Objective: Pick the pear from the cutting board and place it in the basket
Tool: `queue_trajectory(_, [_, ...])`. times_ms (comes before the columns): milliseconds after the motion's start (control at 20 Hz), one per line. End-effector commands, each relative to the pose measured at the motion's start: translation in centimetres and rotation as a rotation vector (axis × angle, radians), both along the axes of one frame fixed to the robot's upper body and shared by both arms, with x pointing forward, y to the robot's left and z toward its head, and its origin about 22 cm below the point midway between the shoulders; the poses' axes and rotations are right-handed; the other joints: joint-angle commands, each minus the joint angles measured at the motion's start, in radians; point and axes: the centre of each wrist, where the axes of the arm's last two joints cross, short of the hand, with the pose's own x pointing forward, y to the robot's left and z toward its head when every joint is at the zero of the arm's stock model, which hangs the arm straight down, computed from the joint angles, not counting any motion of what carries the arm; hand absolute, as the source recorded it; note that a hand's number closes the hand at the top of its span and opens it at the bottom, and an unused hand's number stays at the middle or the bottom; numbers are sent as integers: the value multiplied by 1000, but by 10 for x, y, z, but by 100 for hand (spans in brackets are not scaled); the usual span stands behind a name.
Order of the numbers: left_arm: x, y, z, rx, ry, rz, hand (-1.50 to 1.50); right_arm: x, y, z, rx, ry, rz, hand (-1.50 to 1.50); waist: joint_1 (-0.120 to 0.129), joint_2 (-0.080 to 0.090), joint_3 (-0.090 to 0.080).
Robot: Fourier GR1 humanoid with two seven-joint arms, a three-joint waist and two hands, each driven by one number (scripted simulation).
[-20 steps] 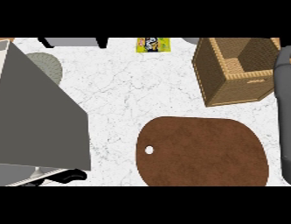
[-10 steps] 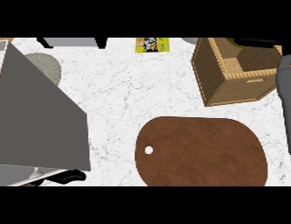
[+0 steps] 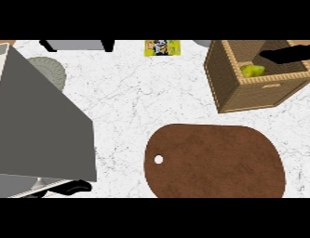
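Since the pear is already lying down inside the basket, I am holding my right hand above the far rim with the fingers stretched out and gripping nothing, while the cutting board is sitting bare on the table. A second ago no pear was showing in the basket and that hand was hanging out past its right side; now it is sitting over the opening. My left hand is resting at the lower left edge, too little showing to tell open from closed.
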Motion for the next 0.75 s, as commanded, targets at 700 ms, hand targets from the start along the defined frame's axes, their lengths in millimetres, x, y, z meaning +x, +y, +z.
queue_trajectory(700, [-16, 7, -17, 24, 161, 81, 0, -48, -122, 18, 223, -117, -192, -150, -19, 4, -9])
